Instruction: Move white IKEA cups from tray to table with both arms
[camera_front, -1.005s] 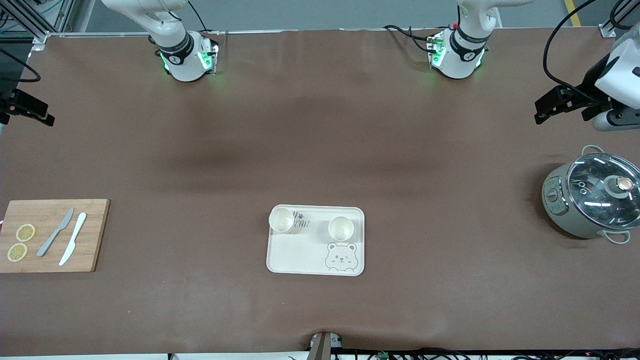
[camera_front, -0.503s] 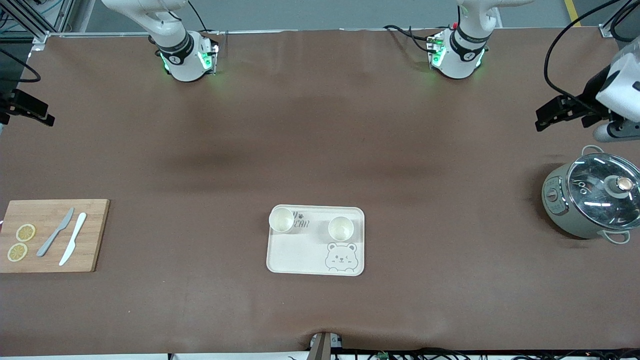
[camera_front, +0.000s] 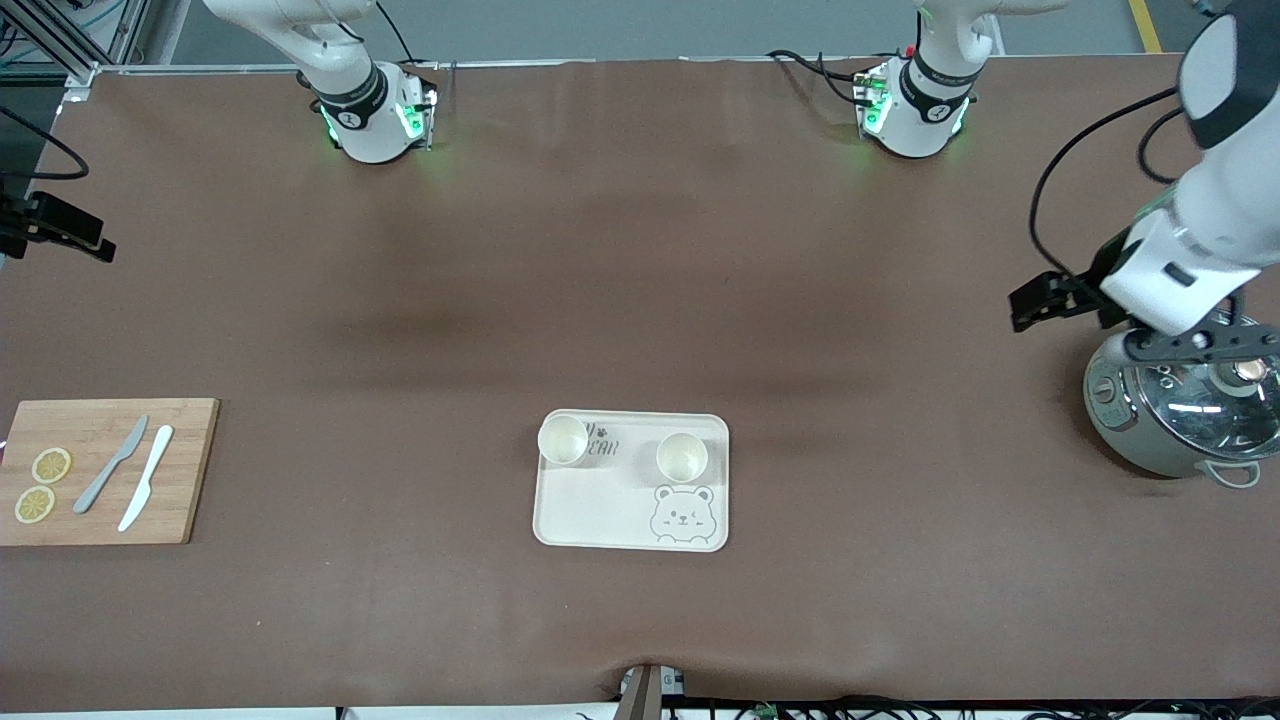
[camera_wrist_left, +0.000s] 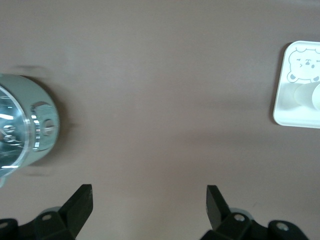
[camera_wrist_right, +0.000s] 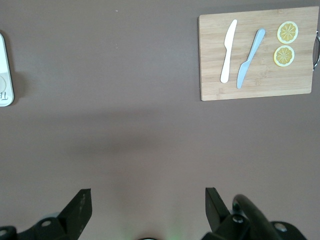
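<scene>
Brown matte cloth covers the table (camera_front: 640, 250). You see two cream-white cups (camera_front: 563, 440) (camera_front: 682, 457), small, round-rimmed, tapered, no handles, both upright on the pale rounded tray (camera_front: 600, 510) with its bear print, along the tray's edge farther from the front camera. One cup sits at the corner toward the right arm's end, the other apart from it, just above the bear.

Toward the left arm's end stands a grey-green pot (camera_front: 1150, 440) with a shiny glass lid. Toward the right arm's end lies a bamboo board (camera_front: 190, 470) with two knives (camera_front: 110, 465) (camera_front: 146, 477) and two lemon slices (camera_front: 51, 465) (camera_front: 34, 504).

Since half a second ago the left gripper (camera_front: 1035, 300) has swung down and in, now over the cloth beside the pot, fingers (camera_wrist_left: 80, 202) spread and empty. The right gripper (camera_front: 75, 232) has barely shifted, over the table's edge at its own end, fingers (camera_wrist_right: 80, 205) also apart, holding nothing.
</scene>
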